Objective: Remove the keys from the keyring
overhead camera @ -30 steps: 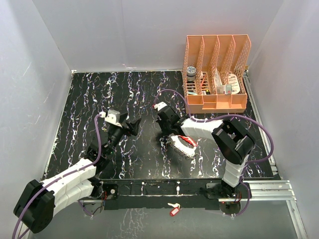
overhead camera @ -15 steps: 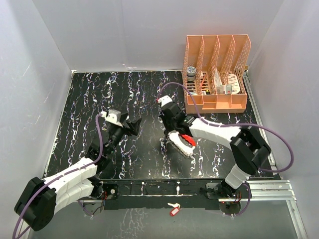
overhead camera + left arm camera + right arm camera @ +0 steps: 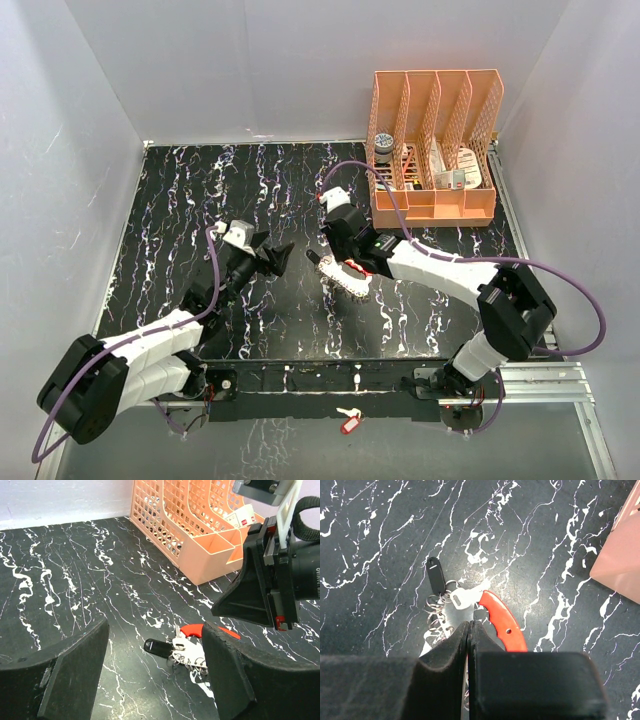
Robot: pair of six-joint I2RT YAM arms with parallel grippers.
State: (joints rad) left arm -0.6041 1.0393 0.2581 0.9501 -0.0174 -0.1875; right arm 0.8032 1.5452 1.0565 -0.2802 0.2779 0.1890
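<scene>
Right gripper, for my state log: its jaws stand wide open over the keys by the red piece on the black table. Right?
No. The jaws of the right gripper are pressed shut, not wide open; the right wrist view shows it. Otherwise yes: it stands over the keys by the red piece on the black table.

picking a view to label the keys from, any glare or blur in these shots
Right wrist view: bright sheen on the table beside the keys, right pincer dark and soft up close. Left wrist view: keys fairly sharp, left pincer slightly soft. Top view: even light, keys tiny.
</scene>
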